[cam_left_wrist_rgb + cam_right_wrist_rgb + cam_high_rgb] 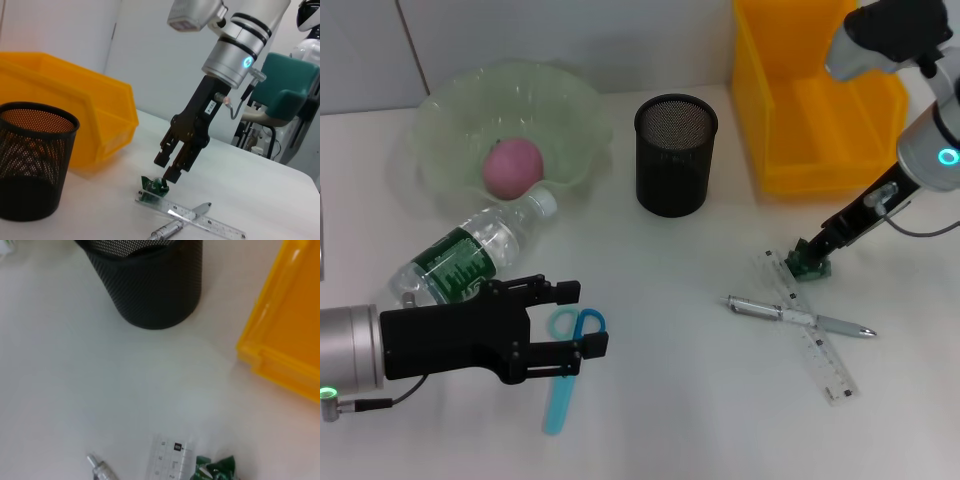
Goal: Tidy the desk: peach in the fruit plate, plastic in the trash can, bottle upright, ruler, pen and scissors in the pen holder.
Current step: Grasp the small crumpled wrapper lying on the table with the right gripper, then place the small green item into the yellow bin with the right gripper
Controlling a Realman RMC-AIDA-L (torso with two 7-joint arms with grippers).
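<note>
Head view: at right of centre, the right gripper (pixel 817 252) hangs open just above the green plastic scrap (pixel 808 265), which rests beside the ruler's (pixel 813 338) upper end; the left gripper (pixel 568 327), also open, hovers over the scissors (pixel 568 365).

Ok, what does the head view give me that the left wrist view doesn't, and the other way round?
Only the head view shows the peach in the fruit plate, the lying bottle, the scissors and the left gripper over them. The left wrist view shows more clearly the right gripper with its jaws open, just above the green plastic. Both show the pen holder, yellow bin, ruler and pen.
</note>
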